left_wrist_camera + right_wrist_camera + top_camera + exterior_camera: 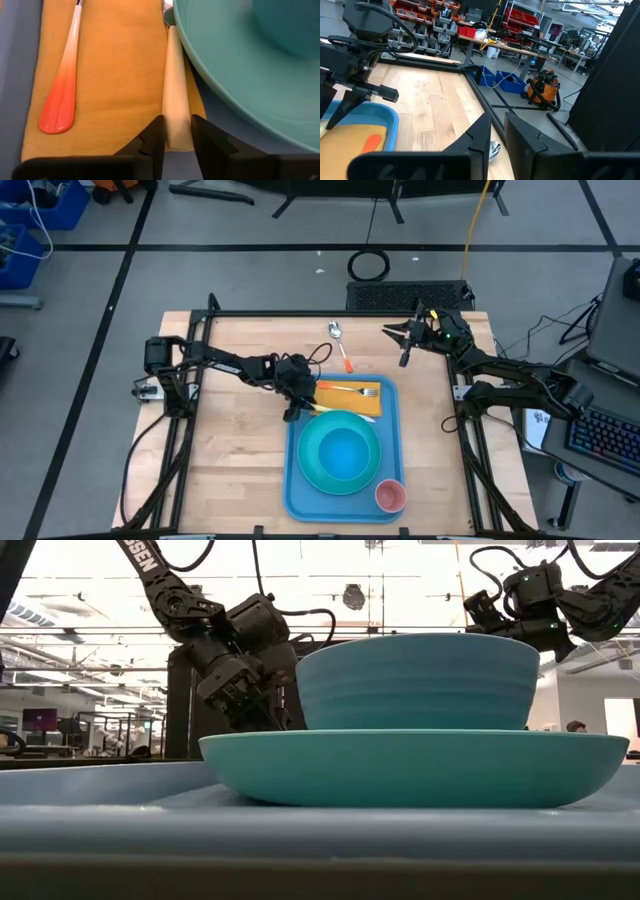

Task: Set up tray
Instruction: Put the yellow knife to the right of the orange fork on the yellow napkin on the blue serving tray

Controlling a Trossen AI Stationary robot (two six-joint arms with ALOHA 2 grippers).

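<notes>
The tray lies flat on the wooden table, toward the 5 o'clock part of the top in the high view. On it sits a round turquoise plate with a turquoise bowl in its middle, and a small pink cup stands in the tray's 5 o'clock corner. Along the tray's 12 o'clock end lies an orange napkin carrying an orange-handled fork.

The left gripper is low over the tray at the plate's 10 o'clock edge. Its fingers close on either side of a cream-coloured utensil handle that lies along the napkin's edge, just beside the plate rim; whether they already press it I cannot tell.

The right gripper hangs above the table's 1 o'clock corner, well apart from the tray, its fingers nearly closed and empty. A spoon with an orange handle lies on the bare table at 12 o'clock from the tray.
</notes>
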